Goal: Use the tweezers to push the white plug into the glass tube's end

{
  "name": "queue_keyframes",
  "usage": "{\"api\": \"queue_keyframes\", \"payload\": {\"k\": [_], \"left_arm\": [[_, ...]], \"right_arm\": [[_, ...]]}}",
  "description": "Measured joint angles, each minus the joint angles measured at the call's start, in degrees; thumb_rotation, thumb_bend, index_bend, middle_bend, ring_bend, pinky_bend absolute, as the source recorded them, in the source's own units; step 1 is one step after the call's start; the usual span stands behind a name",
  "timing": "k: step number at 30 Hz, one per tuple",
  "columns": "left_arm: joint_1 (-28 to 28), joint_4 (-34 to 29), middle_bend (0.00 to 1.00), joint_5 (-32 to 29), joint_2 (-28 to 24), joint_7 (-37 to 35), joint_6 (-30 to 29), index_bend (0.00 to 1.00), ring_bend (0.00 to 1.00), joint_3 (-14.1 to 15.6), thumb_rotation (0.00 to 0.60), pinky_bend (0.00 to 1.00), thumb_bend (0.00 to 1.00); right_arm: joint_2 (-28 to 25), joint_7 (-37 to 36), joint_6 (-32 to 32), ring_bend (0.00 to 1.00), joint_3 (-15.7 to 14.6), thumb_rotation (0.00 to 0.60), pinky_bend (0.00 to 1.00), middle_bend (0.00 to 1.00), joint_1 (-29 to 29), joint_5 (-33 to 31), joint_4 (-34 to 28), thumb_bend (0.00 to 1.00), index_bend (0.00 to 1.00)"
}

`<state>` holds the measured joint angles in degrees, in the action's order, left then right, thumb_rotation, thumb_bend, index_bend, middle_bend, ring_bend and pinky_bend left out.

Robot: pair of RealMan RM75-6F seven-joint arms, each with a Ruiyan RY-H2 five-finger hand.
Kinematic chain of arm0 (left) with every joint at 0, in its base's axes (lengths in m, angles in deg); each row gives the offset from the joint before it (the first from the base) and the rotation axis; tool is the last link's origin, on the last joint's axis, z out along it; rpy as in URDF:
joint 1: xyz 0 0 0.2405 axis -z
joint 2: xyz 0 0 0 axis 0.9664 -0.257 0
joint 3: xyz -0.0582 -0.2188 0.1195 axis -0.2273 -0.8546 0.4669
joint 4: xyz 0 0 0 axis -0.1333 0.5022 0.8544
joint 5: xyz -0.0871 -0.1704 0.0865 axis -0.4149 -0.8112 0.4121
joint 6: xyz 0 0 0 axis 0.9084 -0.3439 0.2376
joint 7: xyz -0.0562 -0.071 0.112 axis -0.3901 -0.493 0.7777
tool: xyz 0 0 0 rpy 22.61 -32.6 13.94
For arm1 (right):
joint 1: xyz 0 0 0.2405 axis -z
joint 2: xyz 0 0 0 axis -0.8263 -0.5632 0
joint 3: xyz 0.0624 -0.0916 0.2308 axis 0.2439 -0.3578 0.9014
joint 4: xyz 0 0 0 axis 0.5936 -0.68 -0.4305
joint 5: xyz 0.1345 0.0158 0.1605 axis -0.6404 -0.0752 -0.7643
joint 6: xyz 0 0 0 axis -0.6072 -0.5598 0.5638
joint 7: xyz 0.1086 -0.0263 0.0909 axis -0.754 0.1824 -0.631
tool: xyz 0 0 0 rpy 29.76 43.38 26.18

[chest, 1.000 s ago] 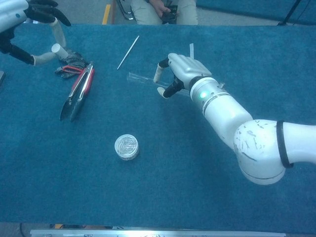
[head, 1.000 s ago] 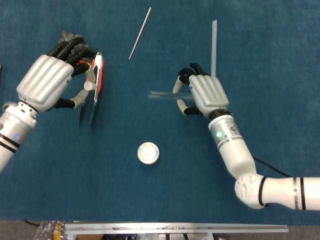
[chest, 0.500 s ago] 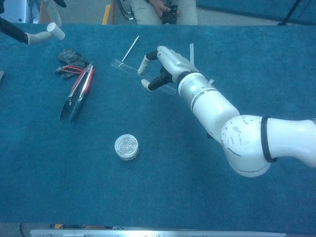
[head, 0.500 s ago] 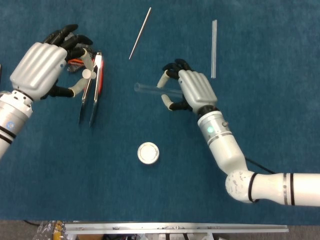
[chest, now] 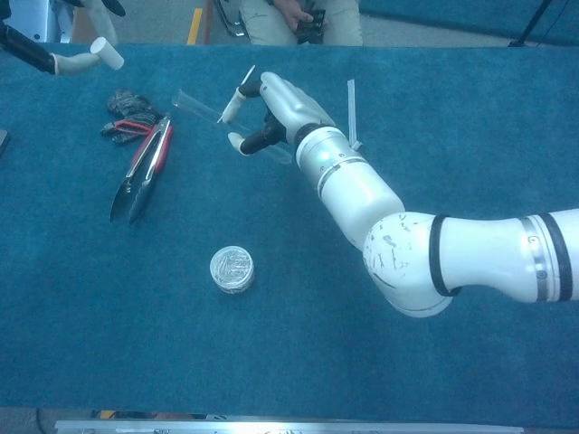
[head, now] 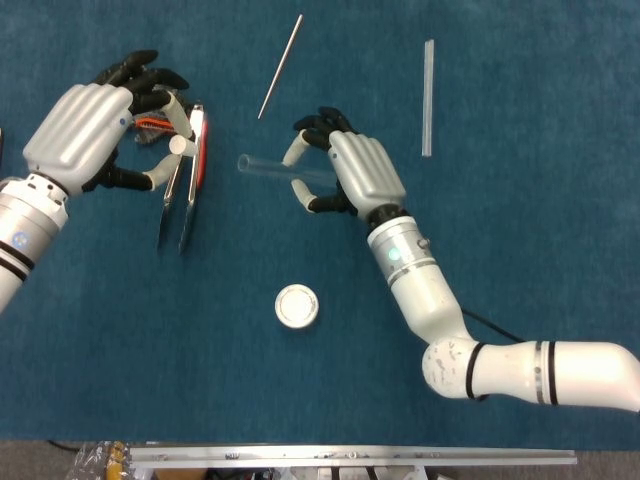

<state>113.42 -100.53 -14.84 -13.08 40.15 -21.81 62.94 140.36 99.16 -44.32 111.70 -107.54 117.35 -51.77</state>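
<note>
No readable text or labels anywhere.

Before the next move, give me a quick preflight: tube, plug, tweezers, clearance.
1. Glass tube held by right hand: ok, open end points toward the left hand.
2. White plug pinched in left hand: ok.
3. Plug lined up with tube end: not ok, a gap separates them.
4. Tweezers in hand: not ok, lying on the table.
5. Metal rod and spare tube clear of the hands: ok.
6. Plug fits tube bore: cannot tell.
</note>
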Motion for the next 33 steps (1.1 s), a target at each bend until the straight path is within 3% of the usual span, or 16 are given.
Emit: {"api": "queue_keyframes", "payload": {"k": [17, 33], "left_arm": [[0.4, -0.3, 0.21, -3.9, 0.9, -4.8, 2.0, 0.49, 0.03, -1.8, 0.600, 0.08, 0.36], [0.4, 0.9, 0.21, -4.8, 2.8, -4.7, 2.1, 0.49, 0.03, -2.0, 0.600, 0.08, 0.36]], "right_arm": [[2.2, -2.3, -1.0, 0.08, 1.9, 0.600, 0.26, 0.25, -3.1, 1.4, 1.4, 0.44, 0.61], [1.8, -4.0, -1.8, 0.08, 2.3, 0.600, 0.26, 0.25, -3.4, 1.9, 1.1, 0.44, 0.61]]}}
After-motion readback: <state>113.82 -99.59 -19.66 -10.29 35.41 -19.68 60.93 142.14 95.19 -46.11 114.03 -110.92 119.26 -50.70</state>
